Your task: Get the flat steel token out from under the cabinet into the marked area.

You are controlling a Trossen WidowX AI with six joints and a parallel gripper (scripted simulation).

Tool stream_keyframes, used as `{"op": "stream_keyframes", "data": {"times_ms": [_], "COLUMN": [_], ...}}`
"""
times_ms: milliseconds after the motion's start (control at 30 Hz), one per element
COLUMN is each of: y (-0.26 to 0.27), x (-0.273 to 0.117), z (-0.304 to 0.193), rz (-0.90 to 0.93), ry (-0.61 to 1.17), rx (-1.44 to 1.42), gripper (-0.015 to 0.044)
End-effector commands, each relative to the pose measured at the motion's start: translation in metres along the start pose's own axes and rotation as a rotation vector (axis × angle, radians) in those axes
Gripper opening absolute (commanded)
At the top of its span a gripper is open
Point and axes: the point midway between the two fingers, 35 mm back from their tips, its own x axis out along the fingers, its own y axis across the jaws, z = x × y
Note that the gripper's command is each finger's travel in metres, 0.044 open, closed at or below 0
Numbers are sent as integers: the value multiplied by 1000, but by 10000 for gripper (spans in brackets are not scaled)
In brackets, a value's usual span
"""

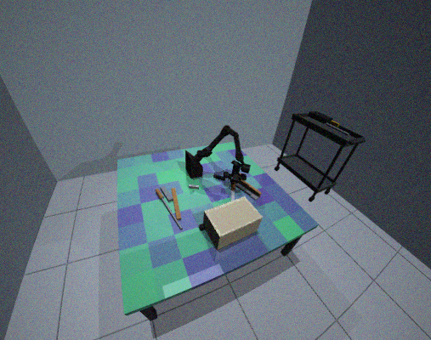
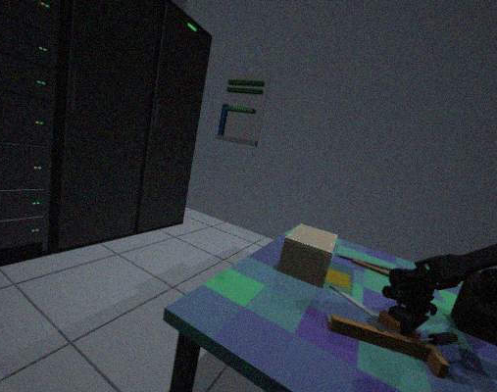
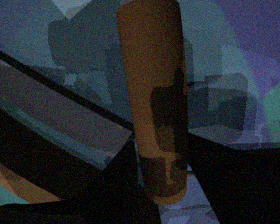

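Observation:
The tan cabinet (image 1: 233,214) (image 2: 307,257) stands on the table. A flat yellow patch (image 2: 340,278), which looks like the marked area, lies beside its robot-facing side. The steel token is not visible. A tool's brown handle (image 2: 389,320) (image 3: 153,75) stands between my fingers, and its thin pale shaft (image 1: 233,195) (image 2: 354,300) runs low towards the cabinet. My gripper (image 1: 233,183) (image 2: 412,331) (image 3: 157,142) is slightly open around the handle, with a narrow gap at one side in the wrist view. Whether the handle still touches a finger is hard to tell.
A long wooden L-shaped piece (image 1: 250,189) (image 2: 374,334) lies close beside the gripper. A rod with an orange handle (image 1: 172,211), a wooden bar (image 1: 176,205) and a small pale cylinder (image 1: 194,186) lie on the other side. A dark knob (image 1: 202,227) projects from the cabinet.

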Motion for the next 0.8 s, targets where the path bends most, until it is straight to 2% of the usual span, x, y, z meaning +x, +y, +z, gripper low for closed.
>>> {"op": "stream_keyframes", "data": {"times_ms": [0,33,133,633,767], "y": [0,0,0,-1,0], "x": [0,0,0,4,2], "z": [0,0,0,0,-2], "rz": [0,0,3,3,5], "ry": [0,0,-5,-5,0], "rx": [0,0,1,2,-6], "gripper": [200,200,270,270,243]}}
